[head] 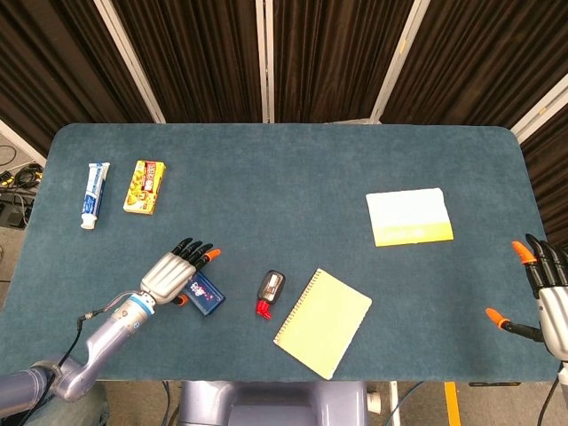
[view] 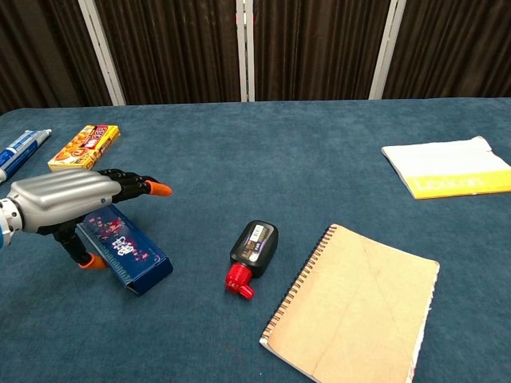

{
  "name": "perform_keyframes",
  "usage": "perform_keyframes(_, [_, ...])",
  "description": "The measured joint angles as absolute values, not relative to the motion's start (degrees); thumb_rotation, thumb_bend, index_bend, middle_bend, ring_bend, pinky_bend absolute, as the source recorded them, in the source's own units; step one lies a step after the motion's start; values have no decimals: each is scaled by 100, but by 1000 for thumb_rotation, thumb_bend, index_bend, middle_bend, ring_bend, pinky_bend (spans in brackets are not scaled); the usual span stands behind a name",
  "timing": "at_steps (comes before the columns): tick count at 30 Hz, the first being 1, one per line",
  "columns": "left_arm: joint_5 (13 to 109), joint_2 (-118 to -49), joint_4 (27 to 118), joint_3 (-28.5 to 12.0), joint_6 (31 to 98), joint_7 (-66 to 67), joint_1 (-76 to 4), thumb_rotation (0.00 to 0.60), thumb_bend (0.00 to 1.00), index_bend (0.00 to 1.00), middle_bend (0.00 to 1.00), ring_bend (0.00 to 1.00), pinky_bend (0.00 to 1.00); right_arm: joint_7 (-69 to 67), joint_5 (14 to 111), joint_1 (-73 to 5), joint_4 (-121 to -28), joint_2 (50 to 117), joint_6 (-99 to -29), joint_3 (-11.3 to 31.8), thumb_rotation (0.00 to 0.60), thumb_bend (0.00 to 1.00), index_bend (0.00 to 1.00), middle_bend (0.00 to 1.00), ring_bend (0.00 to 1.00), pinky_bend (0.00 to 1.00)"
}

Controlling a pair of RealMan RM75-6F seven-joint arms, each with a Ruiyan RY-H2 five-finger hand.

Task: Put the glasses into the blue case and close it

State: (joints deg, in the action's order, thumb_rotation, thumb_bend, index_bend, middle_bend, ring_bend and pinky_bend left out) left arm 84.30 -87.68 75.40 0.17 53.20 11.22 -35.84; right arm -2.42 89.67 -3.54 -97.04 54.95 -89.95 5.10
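A closed blue case (head: 204, 294) with a pink pattern lies near the table's front left, also in the chest view (view: 134, 257). My left hand (head: 174, 272) hovers over its left end, fingers stretched out above it and thumb low beside its near side (view: 65, 201). It holds nothing that I can see. My right hand (head: 543, 289) is at the table's right edge with fingers spread and empty; the chest view does not show it. No glasses appear in either view.
A black bottle with a red cap (head: 270, 292) (view: 251, 249) lies right of the case, then a spiral notebook (head: 324, 321) (view: 359, 303). A white-and-yellow booklet (head: 408, 216) sits at the right. Toothpaste (head: 93, 193) and a yellow snack box (head: 146, 186) lie at the far left.
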Motion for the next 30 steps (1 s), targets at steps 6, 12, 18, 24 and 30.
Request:
perform_keyframes(6, [8380, -8874, 7466, -15, 5409, 1196, -3570, 600, 210, 328, 208, 177, 220, -224, 8977, -358, -9705, 5500, -8985, 504, 600, 0, 0, 0, 0, 0])
perform_keyframes(12, [8301, -8926, 7446, -29, 5445, 1335, -3541, 600, 259, 487, 302, 258, 290, -225, 8968, -354, -9705, 5500, -8991, 507, 600, 0, 0, 0, 0, 0])
perform_keyframes(18, [8259, -8957, 7464, -34, 5471, 1417, -3529, 600, 263, 511, 322, 278, 306, -219, 8965, -356, -9709, 5500, -8985, 506, 600, 0, 0, 0, 0, 0])
perform_keyframes(24, [8274, -8932, 7490, -27, 5496, 1316, -3523, 600, 79, 192, 33, 28, 72, -220, 8966, -351, -9716, 5494, -8994, 508, 600, 0, 0, 0, 0, 0])
perform_keyframes(30, [8351, -8778, 7615, -43, 5689, 1181, -3480, 600, 0, 0, 0, 0, 0, -237, 8980, -351, -9724, 5484, -8997, 504, 600, 0, 0, 0, 0, 0])
